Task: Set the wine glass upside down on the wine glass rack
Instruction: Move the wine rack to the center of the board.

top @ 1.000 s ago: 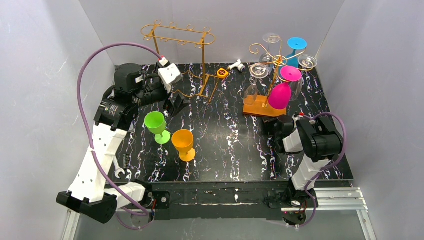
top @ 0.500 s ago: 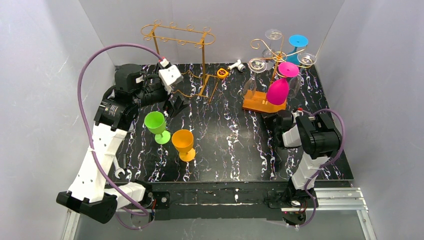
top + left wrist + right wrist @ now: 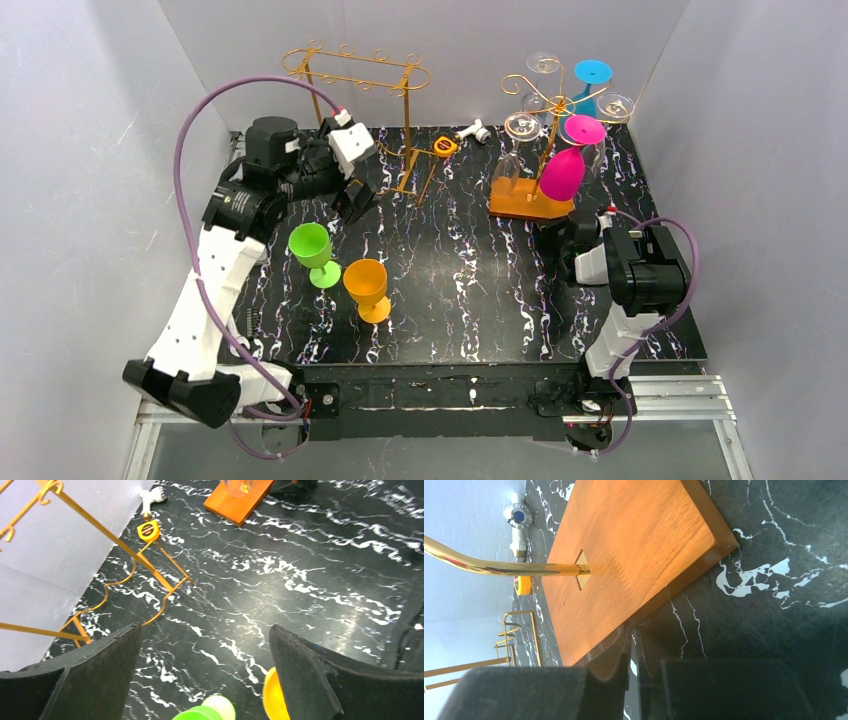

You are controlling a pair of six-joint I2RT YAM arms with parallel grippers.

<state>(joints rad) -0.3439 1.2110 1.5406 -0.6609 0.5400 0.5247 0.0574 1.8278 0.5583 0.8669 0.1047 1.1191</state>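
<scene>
Top external: inverted pink glass (image 3: pixel 561 175) (on rack (image 3: pixel 520 207))

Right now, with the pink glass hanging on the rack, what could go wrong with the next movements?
1. The shut right pincer sits right beside the edge of the orange wooden rack base. A sideways move could push it and swing the pink wine glass and the clear wine glasses hanging above.
2. The open left pincer hovers near the green goblet and the orange goblet, which stand close together. Reaching for one may topple the other.
</scene>
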